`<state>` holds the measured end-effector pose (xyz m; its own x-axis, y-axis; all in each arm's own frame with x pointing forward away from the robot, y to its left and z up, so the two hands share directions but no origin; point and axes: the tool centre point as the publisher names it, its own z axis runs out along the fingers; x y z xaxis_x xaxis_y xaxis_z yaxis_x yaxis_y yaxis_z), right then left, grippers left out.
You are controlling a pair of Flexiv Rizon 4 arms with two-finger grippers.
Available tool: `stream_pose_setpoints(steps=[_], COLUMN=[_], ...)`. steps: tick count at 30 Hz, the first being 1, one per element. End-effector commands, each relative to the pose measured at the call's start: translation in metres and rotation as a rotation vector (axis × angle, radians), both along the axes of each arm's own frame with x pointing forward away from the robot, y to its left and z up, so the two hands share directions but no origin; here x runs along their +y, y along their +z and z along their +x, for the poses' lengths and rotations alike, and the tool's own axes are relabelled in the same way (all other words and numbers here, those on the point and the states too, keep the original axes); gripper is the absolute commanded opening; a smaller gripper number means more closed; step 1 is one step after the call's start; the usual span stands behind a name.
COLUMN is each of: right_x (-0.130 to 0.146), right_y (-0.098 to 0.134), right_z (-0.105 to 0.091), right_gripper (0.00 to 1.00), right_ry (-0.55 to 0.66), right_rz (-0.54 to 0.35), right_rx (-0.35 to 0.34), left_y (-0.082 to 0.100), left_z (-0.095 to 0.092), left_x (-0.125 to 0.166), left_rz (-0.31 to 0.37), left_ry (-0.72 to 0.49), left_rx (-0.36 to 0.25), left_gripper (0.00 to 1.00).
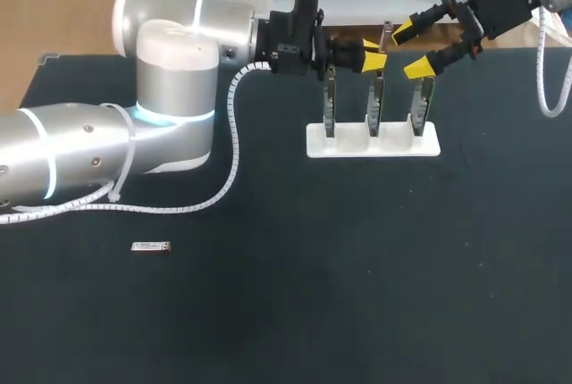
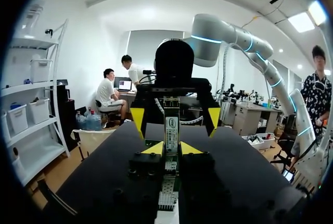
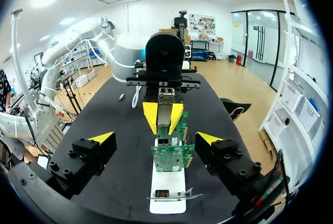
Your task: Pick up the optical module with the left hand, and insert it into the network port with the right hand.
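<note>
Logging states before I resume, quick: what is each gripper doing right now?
Left gripper: closed on an optical module.
Right gripper: open, holding nothing.

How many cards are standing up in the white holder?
3. They stand in a row in the white holder: the left card, the middle card and the right card. None looks hidden.

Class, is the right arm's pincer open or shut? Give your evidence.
Open. In the right wrist view the right pincer has its yellow fingertips standing wide apart, with nothing gripped between them.
</note>
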<state>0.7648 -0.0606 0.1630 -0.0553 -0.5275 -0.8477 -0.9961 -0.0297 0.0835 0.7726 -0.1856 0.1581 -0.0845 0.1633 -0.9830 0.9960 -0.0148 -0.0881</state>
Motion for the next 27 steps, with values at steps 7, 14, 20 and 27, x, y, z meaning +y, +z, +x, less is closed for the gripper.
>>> stream_pose_setpoints(steps=[7,14,20,27], right_x=[-0.0002,-0.0002,-0.0002,-0.0002], right_y=[0.0002,0.0002,0.0002,0.0002], right_z=[-0.0022,-0.0022,-0.0022,-0.0022], right_gripper=[1.00,1.00,1.00,1.00], right_ry=[-0.004,-0.004,-0.004,-0.004], right_rz=[0.000,0.000,0.000,0.000], right_rx=[-0.003,-0.003,-0.003,-0.003], left_y=[0.0007,0.0008,0.0006,0.0003], left_z=[0.0011,0.0001,-0.0009,-0.0018], left_x=[-0.0033,-0.0035,-0.0036,-0.0028], left_rz=[0.003,0.008,0.008,0.004], left_ry=[-0.020,-0.025,-0.025,-0.022], left_rx=[-0.001,0.001,0.004,0.011], left_gripper=[0.00,0.00,0.00,0.00])
